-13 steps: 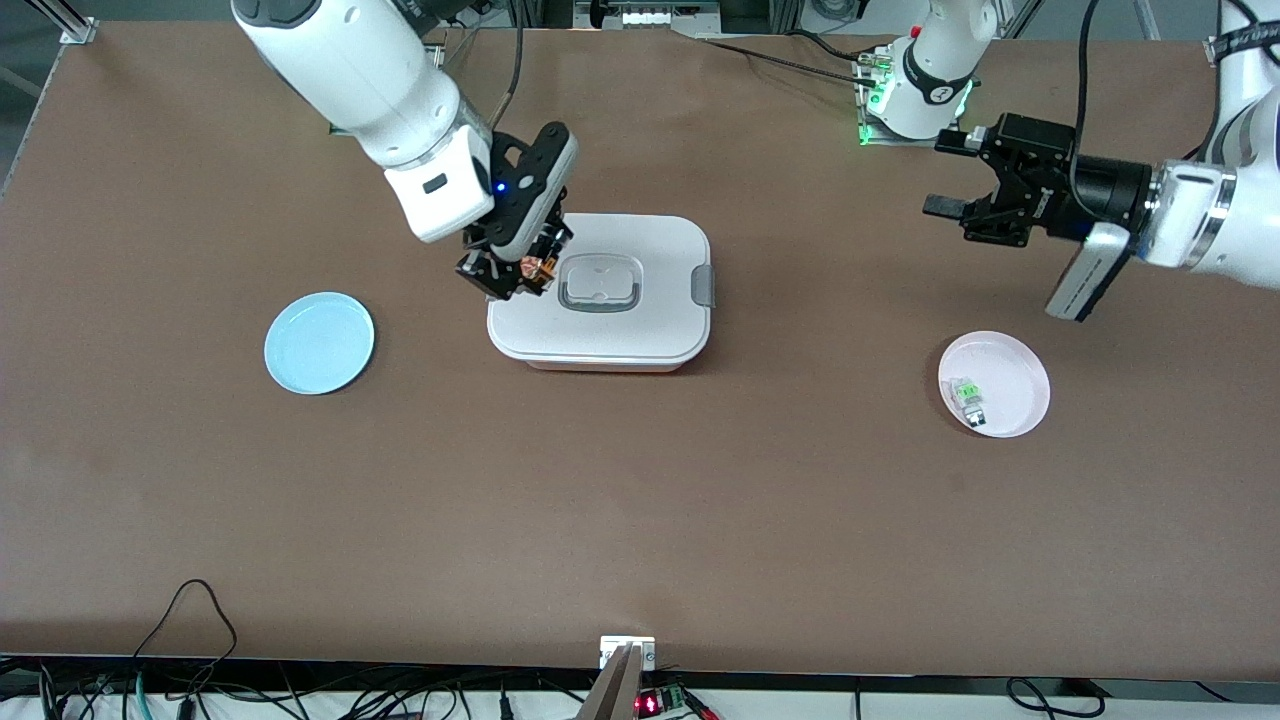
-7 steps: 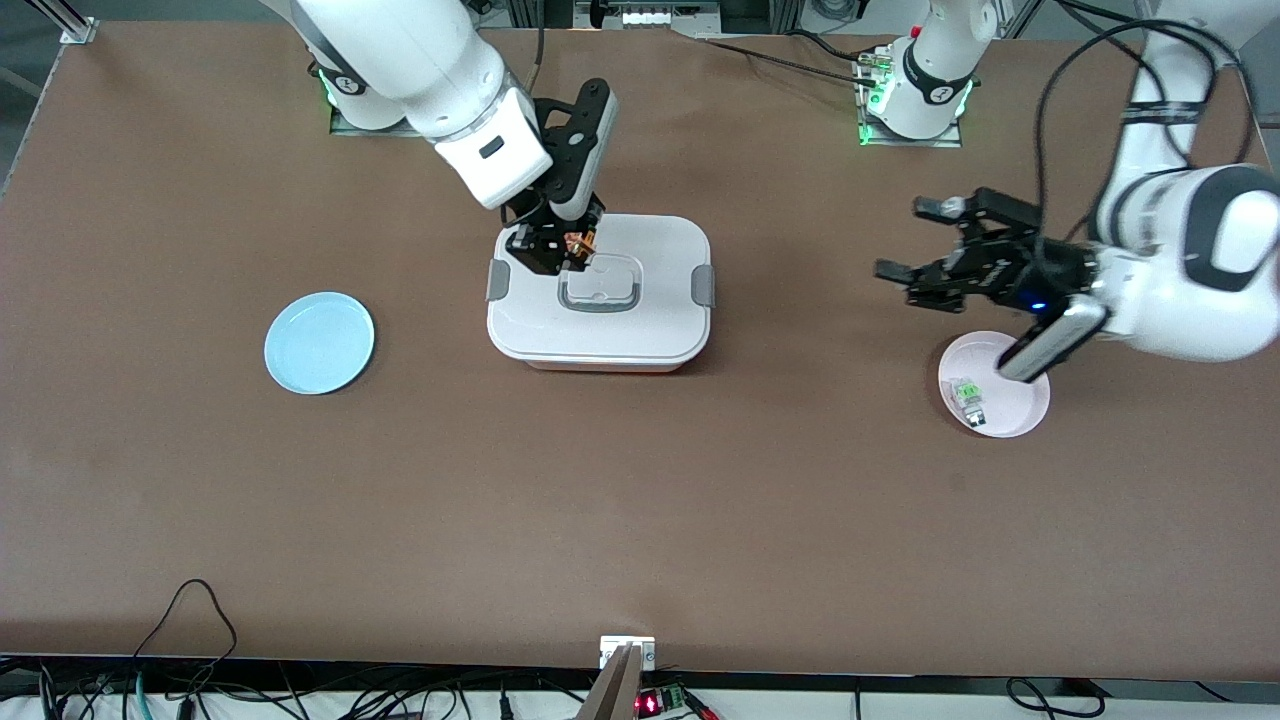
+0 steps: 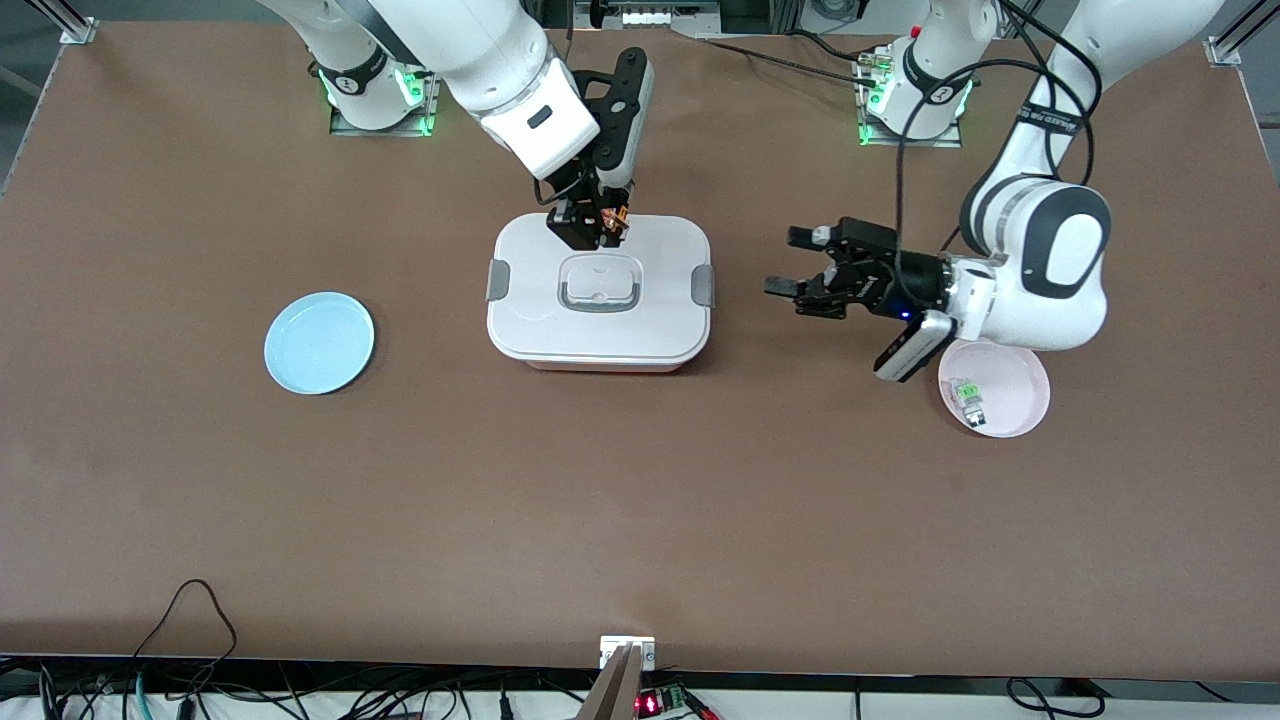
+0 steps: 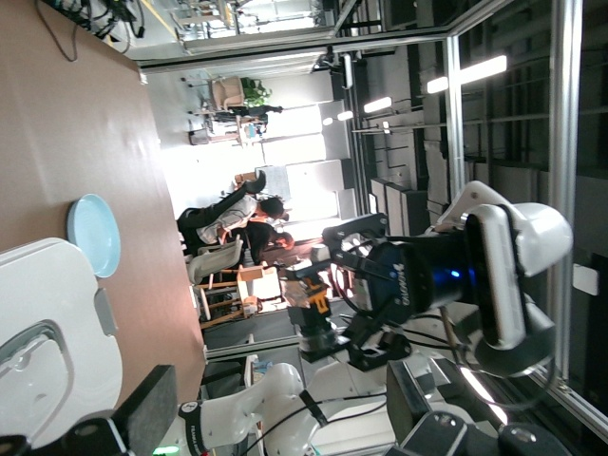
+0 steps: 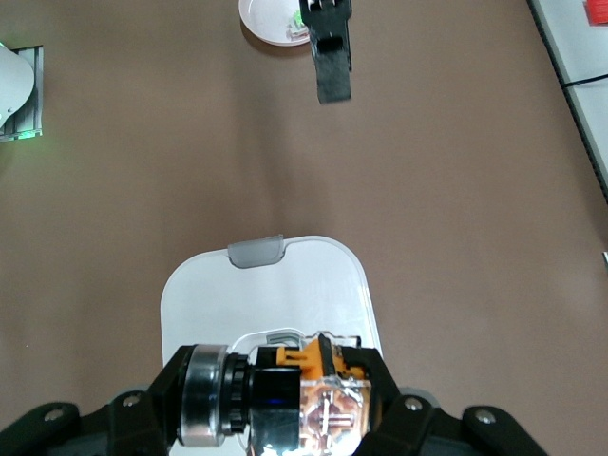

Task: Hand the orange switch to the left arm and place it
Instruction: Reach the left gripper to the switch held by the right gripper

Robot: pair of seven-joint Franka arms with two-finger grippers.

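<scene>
in the last second our right gripper (image 3: 598, 225) travelled from the box edge toward the right arm's end to over the lid's edge nearest the robot bases, fingers pinching the orange switch (image 3: 612, 222) throughout. the right wrist view confirms the orange switch (image 5: 318, 399) clamped between the fingers, with the box (image 5: 271, 294) directly beneath. the carried part hangs above the box (image 3: 600, 345), not touching it as far as we can tell.

over the same second the left gripper (image 3: 800, 290) swung in from high over the left arm's end of the table and now hovers over bare table between the box and the pink plate (image 3: 1020, 415), fingers spread and pointing toward the box. the left wrist view looks across at the right gripper (image 4: 318, 318) with the switch in it.

we judge the arms are converging for the mid-air handover; the meeting point appears to lie above or just past the box clip on the left arm's side, so height must be kept to clear the lid.

count: two arms, two grippers, one box, two plates: one blue plate (image 3: 319, 343) toward the right arm's end, empty, and one pink plate. one orange switch, and one small green-topped component (image 3: 968, 397) lying on the pink plate.
</scene>
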